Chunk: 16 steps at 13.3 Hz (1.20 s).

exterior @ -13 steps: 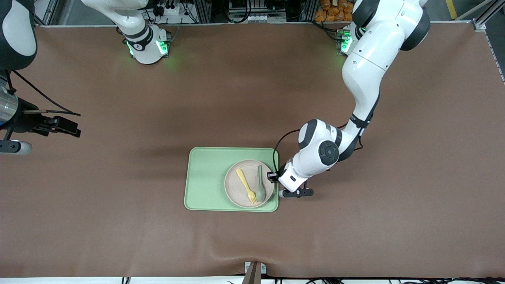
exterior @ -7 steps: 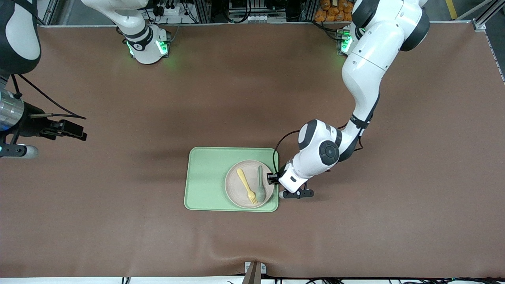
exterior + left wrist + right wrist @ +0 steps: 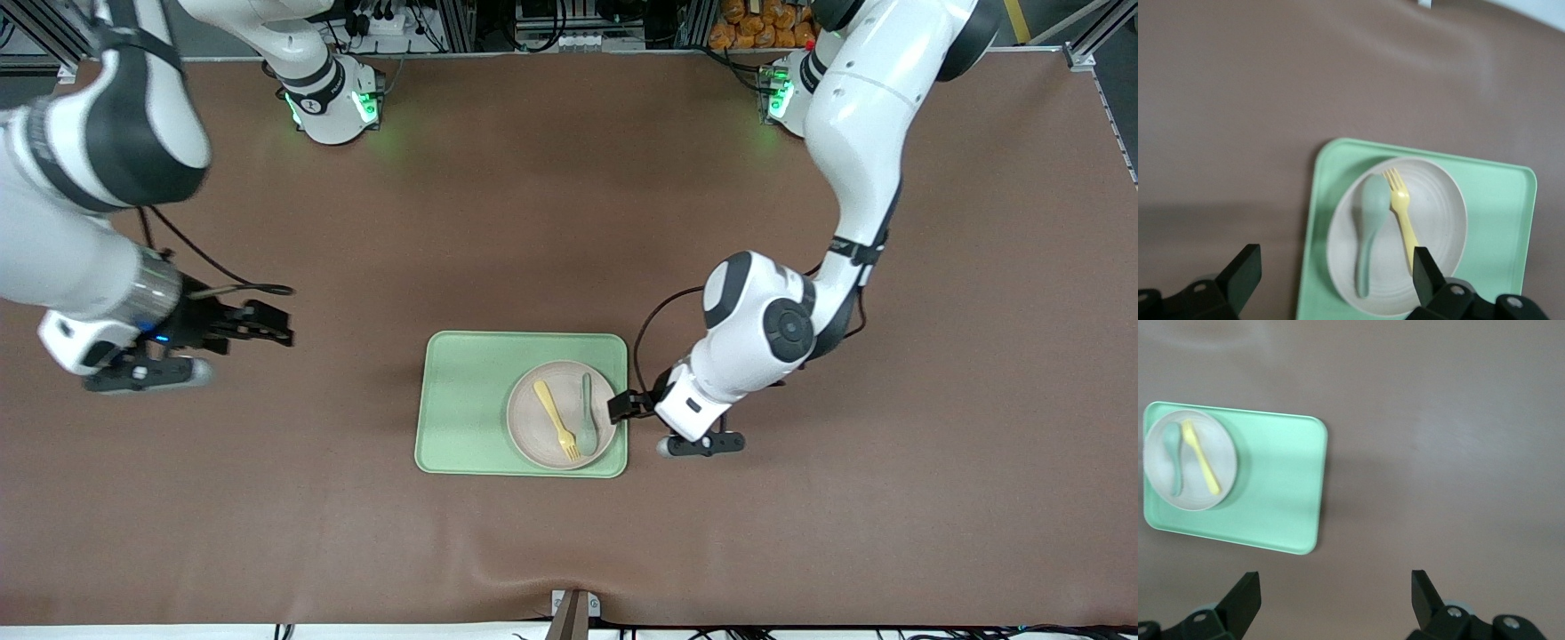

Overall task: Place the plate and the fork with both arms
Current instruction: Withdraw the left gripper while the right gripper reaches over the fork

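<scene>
You find no readable writing, brand or label on anything here.

Take the green tray [image 3: 471, 404] as your landmark. The plate [image 3: 538, 434] sits on it, at the end toward the left arm's side of the worktop [image 3: 569, 222]. The fork [image 3: 556, 420] lies in the plate with its tines pointing toward the front camera. A grey-green spoon [image 3: 587, 425] lies just beside the fork, on the side toward the left arm.

Your left tool [image 3: 622, 407] is well above the worktop, near the tray's plate end. From the front you see both fingers there, and the arm covers part of the rest. The left wrist view settles it: both fingers [image 3: 1238, 277] are spread wide with nothing between them, and the plate [image 3: 1438, 200], fork [image 3: 1401, 217] and spoon [image 3: 1365, 233] show in the gap, lower down. Neither finger touches the plate's rim.

Your right tool [image 3: 258, 327] is over bare worktop, well apart from the tray toward the right arm's end. The front view blurs it. In the right wrist view its fingers [image 3: 1241, 600] stand spread and empty, and the whole tray [image 3: 1271, 493] with the plate [image 3: 1161, 450] appears farther off.

Both wrist views cut off the finger bases at the frame edge.
</scene>
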### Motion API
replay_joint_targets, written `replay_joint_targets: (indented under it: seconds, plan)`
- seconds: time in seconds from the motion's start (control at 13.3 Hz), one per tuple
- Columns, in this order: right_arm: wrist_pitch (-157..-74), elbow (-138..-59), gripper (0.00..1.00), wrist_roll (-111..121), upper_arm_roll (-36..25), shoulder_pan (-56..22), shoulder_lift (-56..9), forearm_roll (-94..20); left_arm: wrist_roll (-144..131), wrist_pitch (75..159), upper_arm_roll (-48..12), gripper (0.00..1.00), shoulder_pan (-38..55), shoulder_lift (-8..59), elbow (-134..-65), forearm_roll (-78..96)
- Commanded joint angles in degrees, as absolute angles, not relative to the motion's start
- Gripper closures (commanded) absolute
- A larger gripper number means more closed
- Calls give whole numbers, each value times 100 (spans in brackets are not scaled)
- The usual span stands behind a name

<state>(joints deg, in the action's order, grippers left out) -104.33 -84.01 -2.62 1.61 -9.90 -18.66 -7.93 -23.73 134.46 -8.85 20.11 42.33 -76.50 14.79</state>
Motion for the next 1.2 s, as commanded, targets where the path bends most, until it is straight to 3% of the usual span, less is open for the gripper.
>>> replay_joint_targets:
  seconds: [0.0, 0.15, 0.67, 0.9, 1.12]
  plan:
    - [-10650, -7508, 0, -237, 105, -1457, -2739, -835, -2479, 12904, -809, 0, 1637, 3606, -7892, 1153]
    - [-11037, -7191, 0, -255, 105, -1861, -3197, -826, -2452, 12579, -817, 0, 1154, 3210, -8006, 854]
    - [-12312, -6480, 23, -394, 62, -3048, -4594, -756, -2356, 10708, -826, 0, 221, 1935, -8042, -33]
    - [-12331, -5995, 23, -923, -341, -3724, -5193, -415, -1856, 10153, -844, 0, -78, 1478, -8138, -62]
    - [-12462, -5977, 23, -791, -448, -3805, -5465, -37, -1828, 9538, -870, 0, -97, 995, -8183, -62]
